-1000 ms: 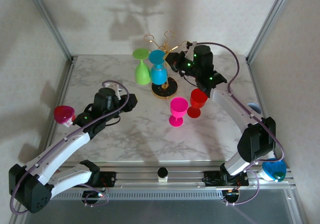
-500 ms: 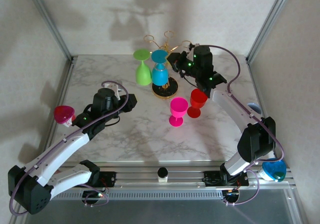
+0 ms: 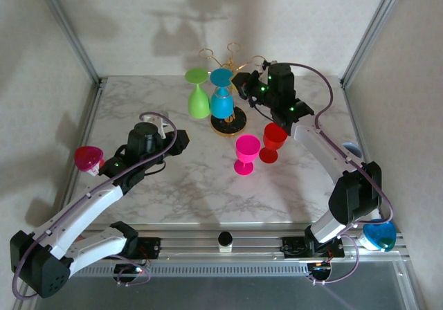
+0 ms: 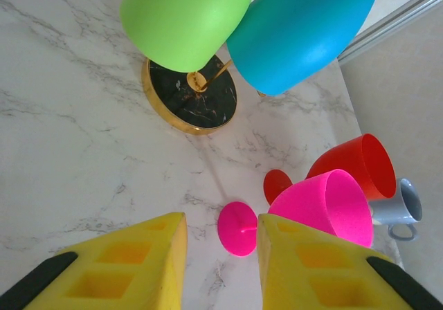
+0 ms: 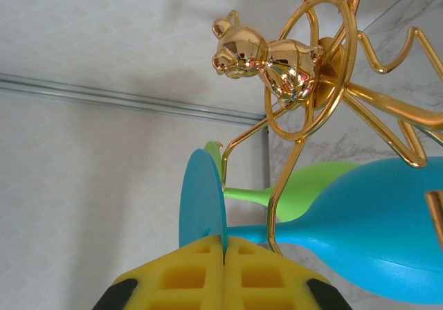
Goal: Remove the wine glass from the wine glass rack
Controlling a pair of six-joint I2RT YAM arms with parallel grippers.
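Observation:
The wine glass rack (image 3: 230, 123) is gold wire on a round black base (image 4: 190, 106), with a small gold bear (image 5: 266, 50) on top. A blue wine glass (image 3: 221, 102) and a green one (image 3: 198, 101) hang upside down from it. My right gripper (image 3: 240, 85) is shut on the edge of the blue glass's foot (image 5: 201, 199), its pads (image 5: 187, 279) pressed together round the disc. The blue bowl (image 5: 374, 254) lies behind a gold arm. My left gripper (image 4: 221, 254) hovers high over the marble, open with nothing between its fingers, left of the rack.
A pink glass (image 3: 246, 152) and a red glass (image 3: 273, 141) stand upright just right of and nearer than the rack. A grey mug (image 4: 405, 206) sits to the right of them. A crimson glass (image 3: 88, 158) is at the table's left edge, beside the left arm. A blue cup (image 3: 378, 235) is near the right base.

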